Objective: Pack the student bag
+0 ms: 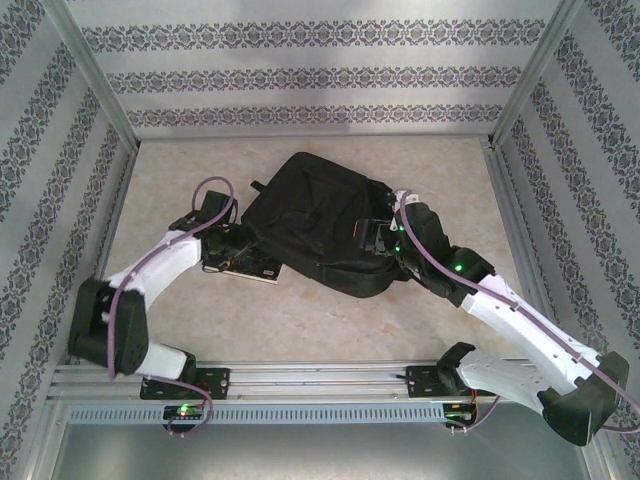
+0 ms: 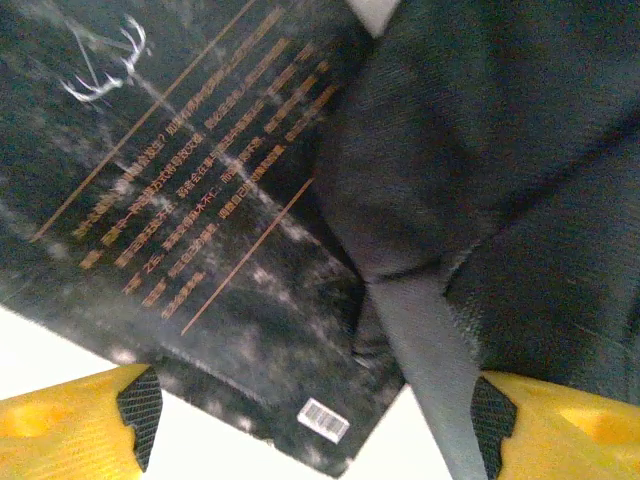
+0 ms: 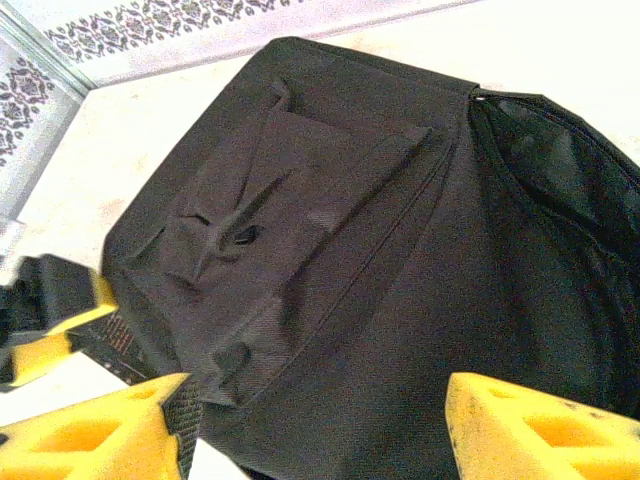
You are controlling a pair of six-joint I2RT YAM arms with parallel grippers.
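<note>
The student bag (image 1: 315, 215) lay flat in the middle of the table (image 1: 300, 320). A book (image 2: 190, 200) lay at its left side, and the bag's cloth covered one edge of it. The step looked like getting that book into the bag.

The left gripper (image 2: 315, 405) hung over the book with its yellow fingers spread wide and nothing pinched. The right gripper (image 3: 315, 400) hung over the bag. It was only partly open and, as far as the view showed, held nothing.

To do this well, the right gripper would need to pinch the cloth by the open mouth (image 3: 560, 160) and lift it to make a gap. The left one would need to grab a bare edge of the book, away from the strap (image 2: 420, 340) lying across its corner. Then it could carry the book over and slide it in flat.

The bag was soft, black, woven cloth. It was floppy, with wrinkles on the front pocket (image 3: 290, 200), so it would likely sag shut. The book was thin, stiff and flat. Its dark cover looked smooth, so it might slip. It had orange writing and a small white barcode (image 2: 325, 420).
</note>
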